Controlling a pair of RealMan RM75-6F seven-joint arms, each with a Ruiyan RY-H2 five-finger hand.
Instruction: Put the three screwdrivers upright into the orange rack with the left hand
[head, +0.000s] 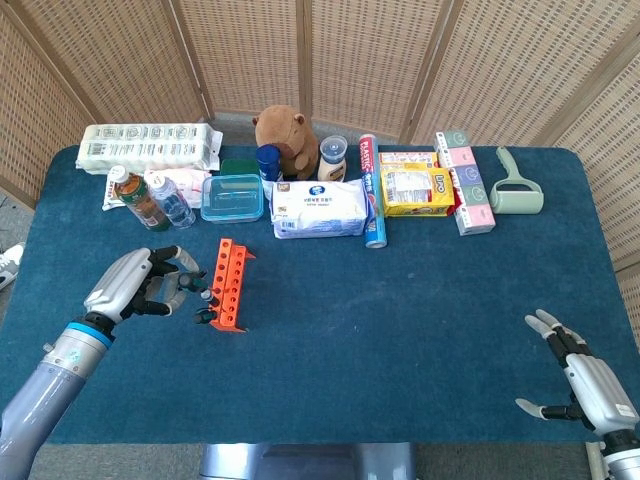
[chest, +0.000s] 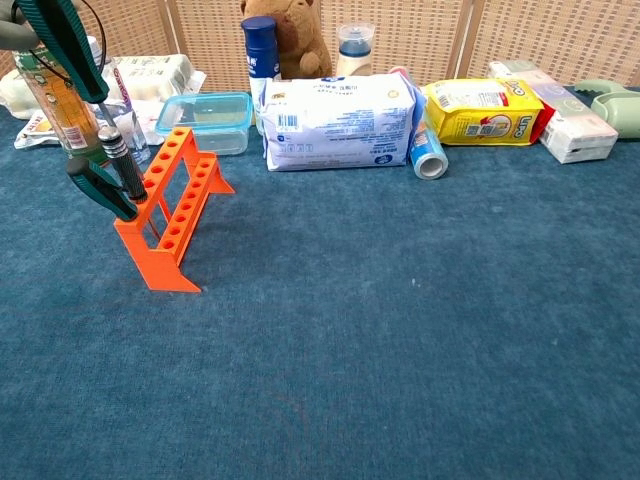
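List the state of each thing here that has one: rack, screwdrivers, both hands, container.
orange rack: upright, two screwdrivers in its near end
third screwdriver: held above the rack, tilted
left hand: grips that screwdriver
right hand: open, holds nothing
plastic container: lid on

Left hand (head: 140, 288): silver-grey shell over the back, rounded and glossy; dark grey to black fingers with lighter grey segments.
Left wrist: thin blue ring behind the hand, then a white collar with small dark markings, too small to read.
Left forearm: smooth light grey tube, matte, widening toward the lower edge of the head view.
Right hand (head: 585, 385): same silver-grey back shell; pale grey fingers with black sections between them.
Right wrist: grey cuff, only partly in view at the frame corner.
Chest view: sliver of grey at the top left corner, too little to identify.
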